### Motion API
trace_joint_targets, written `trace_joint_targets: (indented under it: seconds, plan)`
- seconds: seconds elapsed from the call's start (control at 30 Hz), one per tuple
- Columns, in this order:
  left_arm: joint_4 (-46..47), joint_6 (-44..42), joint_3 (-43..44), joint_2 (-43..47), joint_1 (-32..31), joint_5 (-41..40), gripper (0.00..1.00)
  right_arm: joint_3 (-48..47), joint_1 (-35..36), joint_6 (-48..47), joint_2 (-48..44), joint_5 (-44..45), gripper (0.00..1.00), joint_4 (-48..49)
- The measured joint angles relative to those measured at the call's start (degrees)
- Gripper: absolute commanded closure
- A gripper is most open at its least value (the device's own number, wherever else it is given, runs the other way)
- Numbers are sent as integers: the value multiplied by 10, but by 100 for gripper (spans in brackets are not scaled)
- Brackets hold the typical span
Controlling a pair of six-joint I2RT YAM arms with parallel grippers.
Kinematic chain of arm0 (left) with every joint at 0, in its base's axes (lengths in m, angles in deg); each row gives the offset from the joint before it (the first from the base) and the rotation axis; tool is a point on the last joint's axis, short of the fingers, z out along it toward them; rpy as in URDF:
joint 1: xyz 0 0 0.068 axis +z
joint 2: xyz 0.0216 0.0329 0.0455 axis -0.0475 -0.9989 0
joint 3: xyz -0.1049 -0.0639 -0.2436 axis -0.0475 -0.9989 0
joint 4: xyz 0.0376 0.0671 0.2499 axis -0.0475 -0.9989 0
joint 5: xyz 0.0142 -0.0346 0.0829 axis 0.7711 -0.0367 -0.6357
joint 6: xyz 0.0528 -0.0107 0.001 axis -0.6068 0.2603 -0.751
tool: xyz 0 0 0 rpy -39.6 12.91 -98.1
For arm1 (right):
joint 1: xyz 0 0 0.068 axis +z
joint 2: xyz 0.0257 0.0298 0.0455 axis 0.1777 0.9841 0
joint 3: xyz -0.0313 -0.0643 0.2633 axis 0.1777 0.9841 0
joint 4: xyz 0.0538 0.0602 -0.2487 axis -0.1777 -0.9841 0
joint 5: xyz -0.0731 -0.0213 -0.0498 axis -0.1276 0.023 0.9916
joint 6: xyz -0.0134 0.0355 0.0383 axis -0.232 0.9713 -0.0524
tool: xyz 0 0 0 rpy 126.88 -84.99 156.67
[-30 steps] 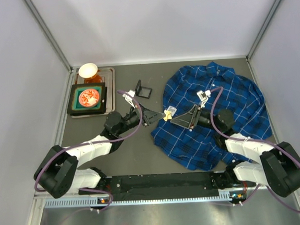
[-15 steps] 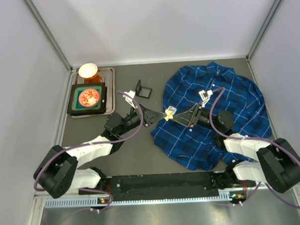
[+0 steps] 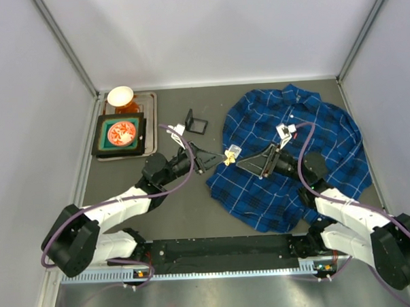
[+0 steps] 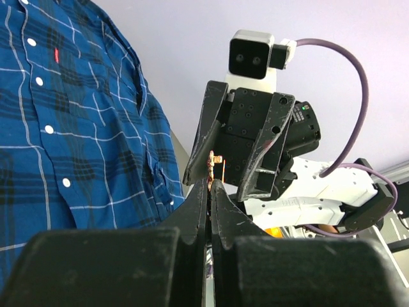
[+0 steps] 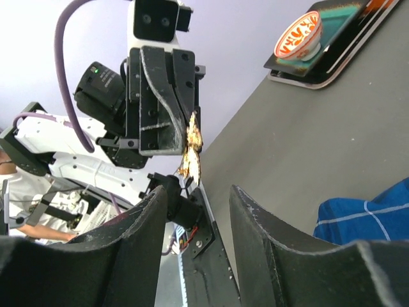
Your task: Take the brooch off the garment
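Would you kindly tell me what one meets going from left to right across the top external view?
Trays holding bowls, small black stand, left gripper, brooch, right gripper; the garment overlaps several of these, so it is omitted.

Top view looks down on the whole counter (image 3: 187,202) from above the arm bases at 6 o'clock. Wrist views, close behind left hand (image 4: 209,184) and right hand (image 5: 197,192), face each other, sharing the brooch (image 4: 215,161).

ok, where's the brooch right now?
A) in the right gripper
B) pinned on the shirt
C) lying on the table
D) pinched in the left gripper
D: the shut left gripper clamps the brooch in the air, apart from the shirt; the right gripper stands open beside it.
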Motion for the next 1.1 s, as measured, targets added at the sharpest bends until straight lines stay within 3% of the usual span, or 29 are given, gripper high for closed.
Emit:
trace_joint_targets:
  seconds: [0.3, 0.8, 0.97, 1.1]
  plan:
    - [-5, -5, 7, -8, -13, 0, 100, -15, 5, -3, 28, 1, 69, -1]
    - [-23, -28, 9, -17, -30, -7, 100, -15, 6, -3, 51, 6, 69, 10]
    - [-35, -38, 10, -17, -33, -12, 100, -15, 6, 1, 50, 12, 78, 8]
    - [-48, -37, 12, -17, -33, -15, 100, -18, 7, 0, 38, 20, 77, -26]
